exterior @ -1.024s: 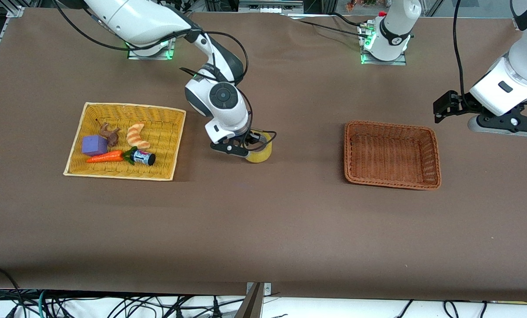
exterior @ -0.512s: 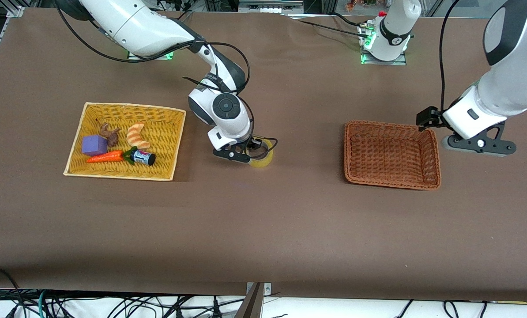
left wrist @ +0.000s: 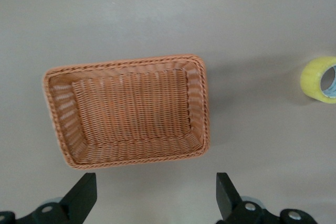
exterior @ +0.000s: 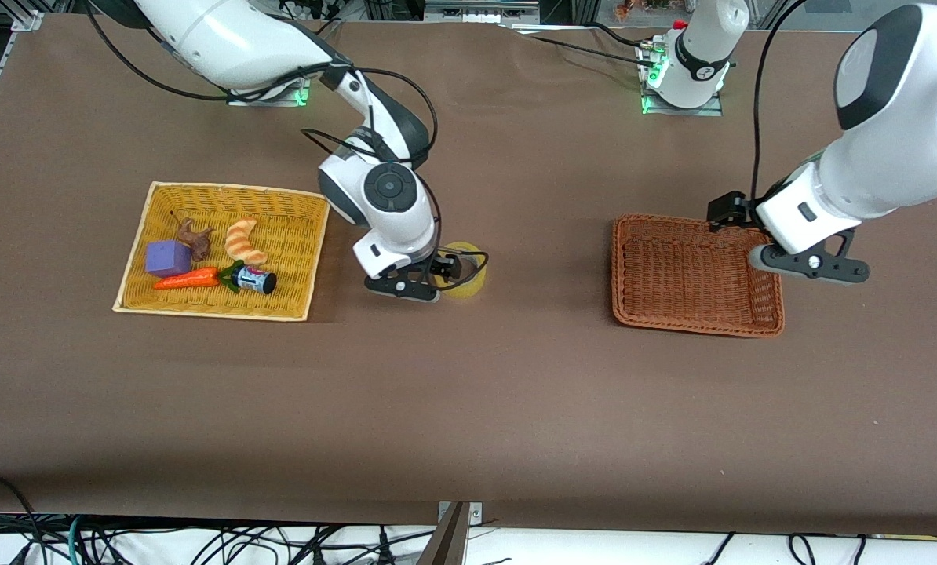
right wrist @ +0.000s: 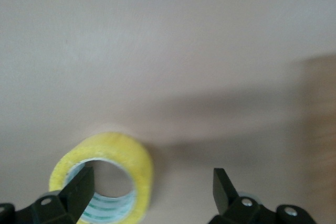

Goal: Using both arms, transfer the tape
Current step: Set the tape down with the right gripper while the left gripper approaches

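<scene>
The tape (exterior: pixel 464 270), a yellowish ring, rests on the brown table between the two baskets, nearer the yellow one. My right gripper (exterior: pixel 435 275) is low over it and open. In the right wrist view one fingertip (right wrist: pixel 79 188) stands at the hole of the tape (right wrist: pixel 113 153), the other is wide of the roll, and the gripper (right wrist: pixel 152 190) grips nothing. My left gripper (exterior: pixel 807 265) hangs open and empty over the orange-brown basket's (exterior: pixel 696 271) edge at the left arm's end. The left wrist view shows that gripper (left wrist: pixel 156 198), the basket (left wrist: pixel 126 111) and the tape (left wrist: pixel 319 78).
A yellow basket (exterior: pixel 202 200) toward the right arm's end holds a croissant toy (exterior: pixel 243 242), a purple block (exterior: pixel 168 257), a carrot (exterior: pixel 187 278), a small can (exterior: pixel 255 280) and a brown toy (exterior: pixel 194 238). The orange-brown basket holds nothing.
The left arm has swung in from the table's end to over the orange-brown basket. The right gripper lowered the tape to the table and shifted slightly toward the yellow basket.
</scene>
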Motion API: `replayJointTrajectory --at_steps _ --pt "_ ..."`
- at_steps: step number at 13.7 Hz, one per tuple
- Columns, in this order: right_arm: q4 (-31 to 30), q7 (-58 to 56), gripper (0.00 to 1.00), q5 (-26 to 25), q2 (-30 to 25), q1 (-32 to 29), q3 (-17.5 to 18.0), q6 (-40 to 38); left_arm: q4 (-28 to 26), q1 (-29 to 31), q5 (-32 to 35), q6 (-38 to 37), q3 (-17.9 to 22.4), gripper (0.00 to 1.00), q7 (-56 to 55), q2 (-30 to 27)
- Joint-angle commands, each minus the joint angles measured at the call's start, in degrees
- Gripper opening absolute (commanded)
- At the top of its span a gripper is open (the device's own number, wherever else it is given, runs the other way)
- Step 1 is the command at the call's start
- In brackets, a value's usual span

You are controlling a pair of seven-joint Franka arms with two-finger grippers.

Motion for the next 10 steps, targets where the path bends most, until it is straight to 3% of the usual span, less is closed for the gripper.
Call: replayJointTrajectory --at_steps 1,8,10 --pt "0.7 -11.7 1.0 0.0 -5.0 -4.1 0.0 -5.4 1.3 -4.3 -1.2 2.8 0.0 1.0 -0.1 3.6" --pt "1.2 -33.6 1.0 2.3 -11.6 -18.8 -0.2 -16.0 1.4 -17.4 -5.4 19.4 0.0 1.0 -14.3 11.1" --pt "1.4 -36.9 1.0 6.8 -13.2 -23.2 -0.2 -16.1 1.4 -21.6 -4.9 25.1 0.0 1.0 -17.1 14.9"
